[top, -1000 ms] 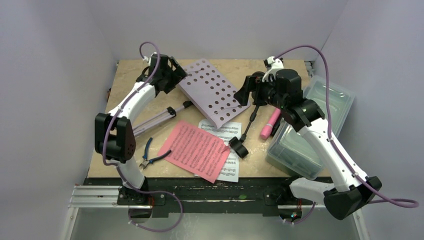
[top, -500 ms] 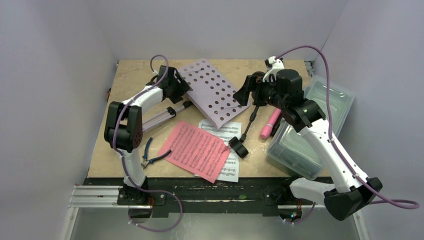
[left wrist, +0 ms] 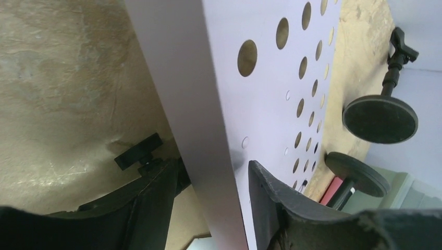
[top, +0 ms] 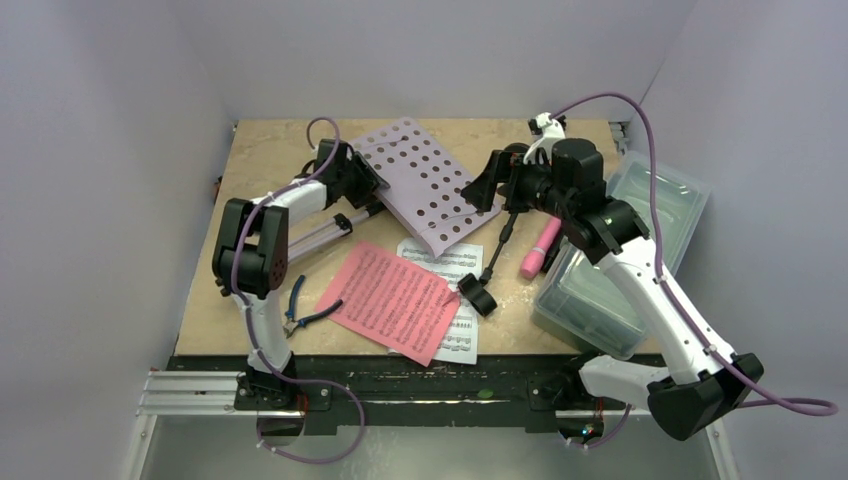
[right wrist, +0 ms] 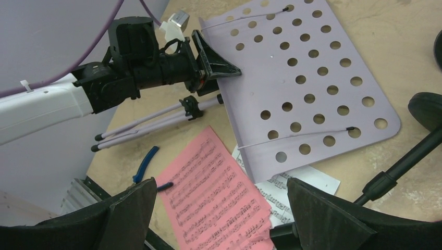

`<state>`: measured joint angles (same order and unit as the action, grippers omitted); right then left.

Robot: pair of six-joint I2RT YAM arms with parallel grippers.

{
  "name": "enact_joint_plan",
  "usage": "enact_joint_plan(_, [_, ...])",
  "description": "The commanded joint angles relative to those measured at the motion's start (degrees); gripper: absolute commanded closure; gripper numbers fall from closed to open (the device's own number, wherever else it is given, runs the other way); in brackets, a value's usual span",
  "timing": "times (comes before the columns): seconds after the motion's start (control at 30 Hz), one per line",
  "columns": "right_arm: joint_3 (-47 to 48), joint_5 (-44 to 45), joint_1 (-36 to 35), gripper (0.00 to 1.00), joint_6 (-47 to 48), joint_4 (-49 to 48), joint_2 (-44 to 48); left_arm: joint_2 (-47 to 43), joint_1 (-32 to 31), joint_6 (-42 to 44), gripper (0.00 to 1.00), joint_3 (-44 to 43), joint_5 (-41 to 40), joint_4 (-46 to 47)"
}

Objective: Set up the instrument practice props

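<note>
The lavender perforated music desk (top: 425,185) lies flat at the back middle, its slim tripod legs (top: 320,235) folded on the table to its left. My left gripper (top: 368,180) is open and straddles the desk's left edge (left wrist: 271,104): one finger lies on the plate, and a gap shows at the other. My right gripper (top: 487,182) is open and empty above the desk's right edge (right wrist: 297,78). A pink sheet (top: 395,300) overlaps a white sheet (top: 450,265). A pink microphone (top: 540,248) and a black round-based pole (top: 480,295) lie to the right.
Blue-handled pliers (top: 305,315) lie at the front left next to the pink sheet. A clear plastic tub (top: 600,290) stands at the right edge. Two round black bases (left wrist: 379,119) show beyond the desk in the left wrist view.
My left gripper has moved right and forward from beside the desk's back-left corner onto its left edge. The right arm and the desk have barely moved.
</note>
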<state>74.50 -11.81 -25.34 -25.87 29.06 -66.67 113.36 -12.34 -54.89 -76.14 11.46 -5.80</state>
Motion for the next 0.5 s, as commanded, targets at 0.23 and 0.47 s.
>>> enact_joint_plan(0.23, [-7.0, -6.2, 0.1, 0.01, -5.2, -7.6, 3.0, -3.9, 4.0, -1.2, 0.84, 3.8, 12.3, 15.4])
enact_joint_plan(0.47, [-9.6, -9.7, -0.1, 0.01, -8.5, -11.3, 4.0, -12.4, 6.0, -6.4, 1.00, 4.3, 18.3, 25.8])
